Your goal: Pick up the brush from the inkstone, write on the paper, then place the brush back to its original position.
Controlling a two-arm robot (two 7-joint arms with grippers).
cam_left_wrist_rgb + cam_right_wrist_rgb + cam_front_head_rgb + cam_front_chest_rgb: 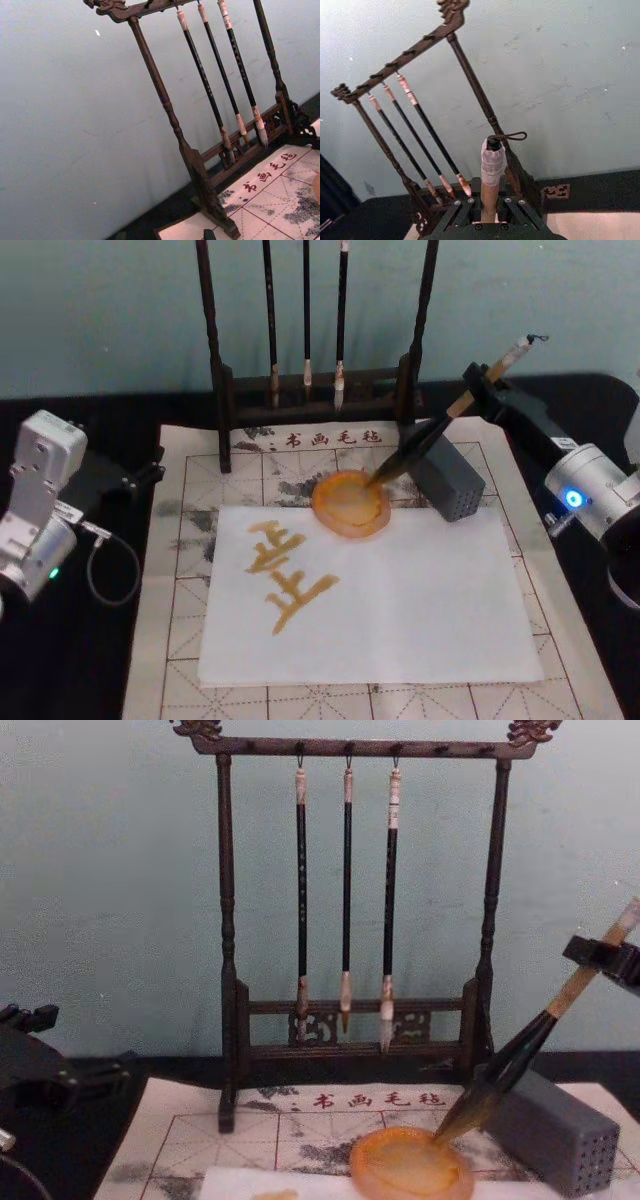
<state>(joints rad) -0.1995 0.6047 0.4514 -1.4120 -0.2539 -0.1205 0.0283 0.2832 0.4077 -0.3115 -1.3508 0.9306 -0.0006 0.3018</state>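
The brush (425,438) leans steeply, its dark tuft touching the inside of the orange inkstone (350,505) and its tan handle rising to the right. My right gripper (478,382) is shut on the upper handle, above the grey block. In the right wrist view the taped handle end (492,165) stands up between the fingers (462,212). From the chest view the brush (520,1055) slants down into the inkstone (410,1165). The white paper (400,600) lies in front of the inkstone and bears yellowish strokes on its left half. My left gripper (135,480) is parked at the far left, off the mat.
A grey block with small holes (450,480) sits right of the inkstone, under the brush. A dark wooden rack (310,380) with three thin hanging brushes stands behind. The beige ink-stained grid mat (180,570) lies under everything. Black table borders both sides.
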